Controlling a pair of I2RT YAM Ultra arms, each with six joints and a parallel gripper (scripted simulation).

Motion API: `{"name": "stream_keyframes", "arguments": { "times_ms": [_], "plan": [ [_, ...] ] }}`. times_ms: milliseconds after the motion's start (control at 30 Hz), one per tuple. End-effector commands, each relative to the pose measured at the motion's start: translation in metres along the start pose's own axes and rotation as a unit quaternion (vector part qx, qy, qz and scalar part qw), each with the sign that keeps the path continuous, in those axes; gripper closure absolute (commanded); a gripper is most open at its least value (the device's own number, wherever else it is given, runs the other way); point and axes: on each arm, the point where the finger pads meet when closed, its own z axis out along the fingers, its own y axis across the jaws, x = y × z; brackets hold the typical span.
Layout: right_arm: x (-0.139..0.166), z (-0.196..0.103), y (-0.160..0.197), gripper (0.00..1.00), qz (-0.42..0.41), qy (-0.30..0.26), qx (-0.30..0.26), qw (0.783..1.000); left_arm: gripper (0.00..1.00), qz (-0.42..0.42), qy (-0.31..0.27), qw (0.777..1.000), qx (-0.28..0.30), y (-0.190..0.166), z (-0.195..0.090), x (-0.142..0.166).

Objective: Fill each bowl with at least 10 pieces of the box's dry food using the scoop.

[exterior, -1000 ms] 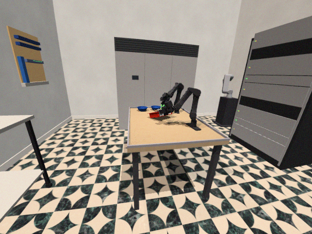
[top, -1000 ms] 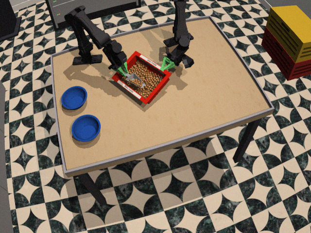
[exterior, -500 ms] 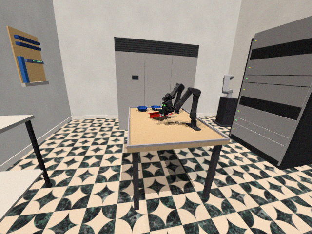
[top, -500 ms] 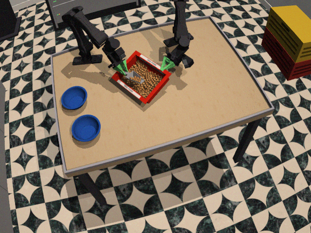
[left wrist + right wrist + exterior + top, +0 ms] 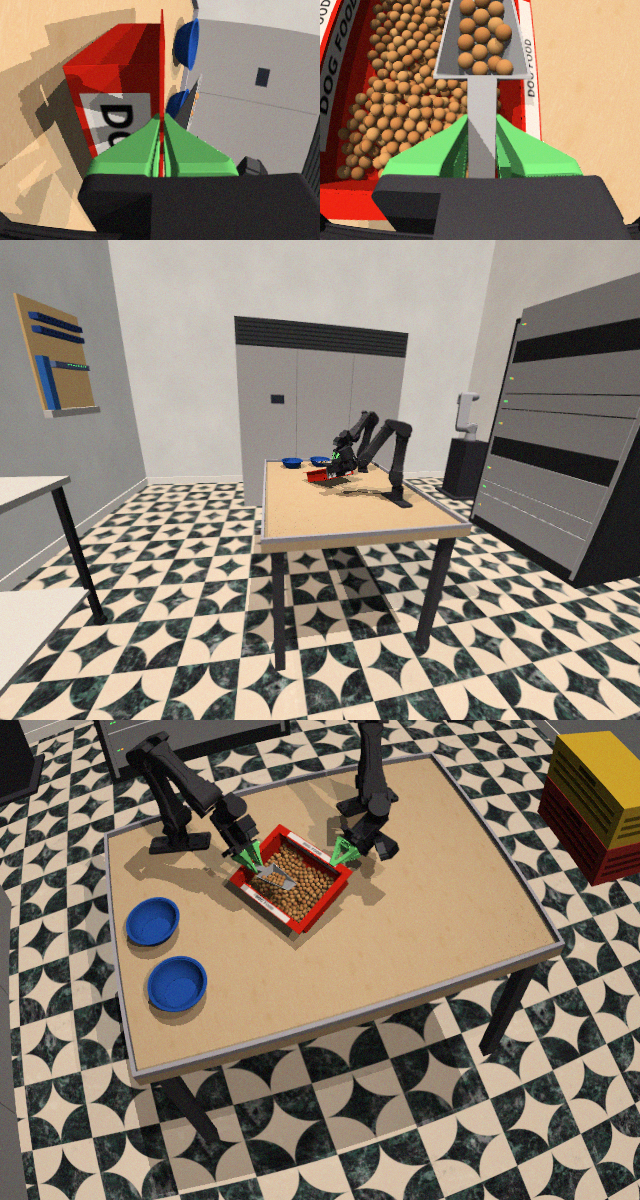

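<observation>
The right gripper (image 5: 256,870) (image 5: 336,455) (image 5: 482,121) is clamped on the handle of the metal scoop (image 5: 277,871) (image 5: 189,107) (image 5: 482,97), whose pan carries a load of round brown pieces. The scoop is positioned over the box (image 5: 325,901) (image 5: 316,476) (image 5: 111,79) (image 5: 350,202), above its bed of dry food (image 5: 309,887) (image 5: 405,112); the left wrist view places the pan above the rim. The left gripper (image 5: 334,863) (image 5: 330,474) (image 5: 161,120) is closed on the box's thin red wall, near one corner. The box appears tilted in the exterior view. Both bowls stand upright on the table (image 5: 392,926) (image 5: 315,511), apart from each other and from the box: the first blue bowl (image 5: 152,921) (image 5: 320,461) (image 5: 176,102) is closer to the right arm's base, and the second blue bowl (image 5: 177,983) (image 5: 292,463) (image 5: 188,45) is closer to the opposite long edge. Their interiors show blue in the top view.
</observation>
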Motion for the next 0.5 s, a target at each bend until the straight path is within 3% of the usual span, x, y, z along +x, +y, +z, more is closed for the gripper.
{"name": "stream_keyframes", "arguments": {
  "times_ms": [0,467],
  "plan": [
    [-0.036,-0.020,0.003,1.00,0.011,-0.044,0.003,0.999,1.00,0.053,-0.014,0.997,0.049,-0.043,-0.006,-0.010],
    [-0.052,-0.030,-0.006,1.00,0.016,-0.060,0.012,0.998,1.00,0.053,-0.014,0.997,0.049,-0.043,-0.006,-0.010]
  ]
}}
